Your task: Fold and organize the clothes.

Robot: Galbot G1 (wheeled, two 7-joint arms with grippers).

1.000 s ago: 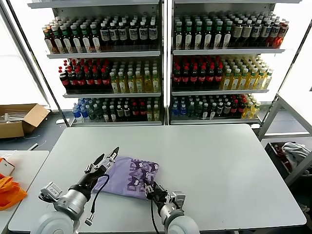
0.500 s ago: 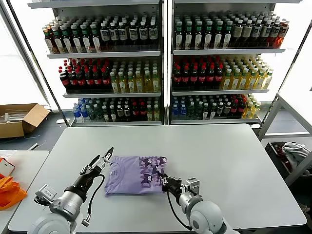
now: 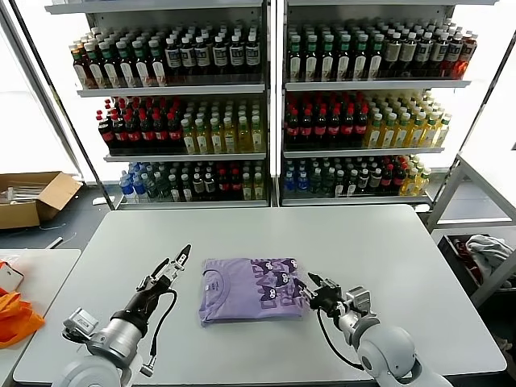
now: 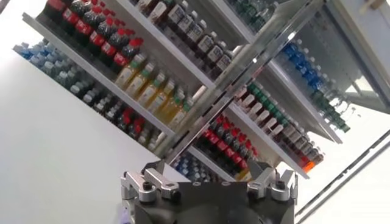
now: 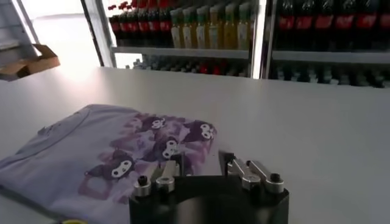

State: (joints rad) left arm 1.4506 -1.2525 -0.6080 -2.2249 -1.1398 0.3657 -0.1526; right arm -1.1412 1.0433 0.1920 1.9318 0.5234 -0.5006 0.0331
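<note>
While the folded purple shirt (image 3: 251,289) lies on the bench (image 3: 387,250), both robot hands, left (image 3: 173,264) and right (image 3: 310,284), have fingers apart, so tidying it away seems next.

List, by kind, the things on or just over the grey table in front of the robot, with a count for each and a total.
Folded lavender T-shirt: 1
Pincers: 2, the left pincer open beside the shirt, the right pincer at the shirt's other edge
Total: 3
</note>
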